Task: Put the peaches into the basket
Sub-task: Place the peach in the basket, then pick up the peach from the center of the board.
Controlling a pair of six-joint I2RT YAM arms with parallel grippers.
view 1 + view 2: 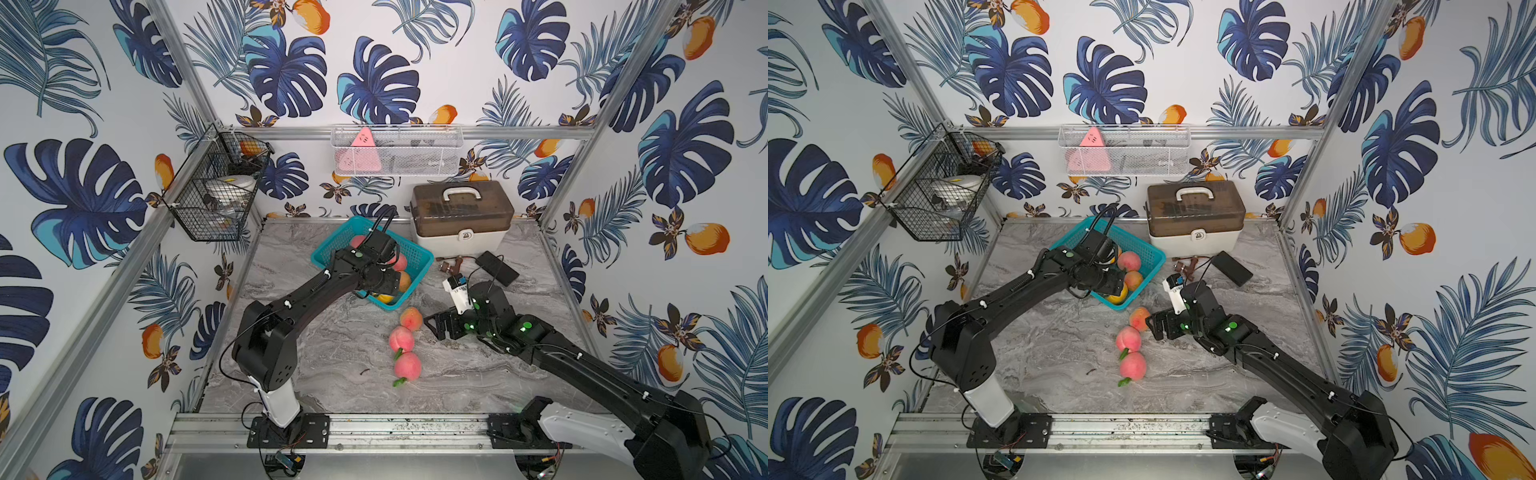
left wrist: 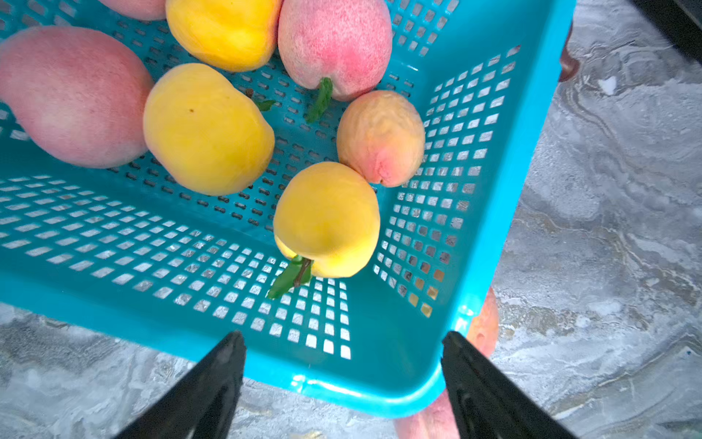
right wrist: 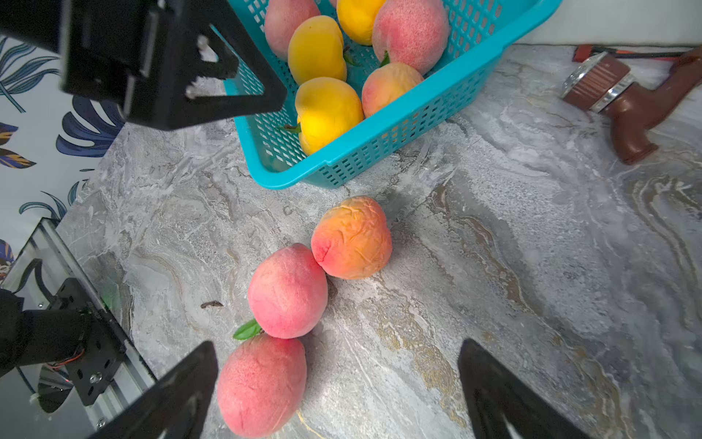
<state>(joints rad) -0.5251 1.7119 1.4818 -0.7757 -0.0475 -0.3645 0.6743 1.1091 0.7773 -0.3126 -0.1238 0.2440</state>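
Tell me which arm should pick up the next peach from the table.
Right. The right gripper hangs open just beside the three peaches lying on the table; the left gripper is open over the basket corner, farther from them.

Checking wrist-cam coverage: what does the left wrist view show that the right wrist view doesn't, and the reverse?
Left wrist only: the basket's slotted floor, seen down between the left gripper's open, empty jaws.
Right wrist only: the full row of three peaches on the table, a brown tap-like fixture, and the right gripper, jaws open and empty.
Both: the basket, the yellow peaches and the wrinkled peach inside it, the table, the left gripper.
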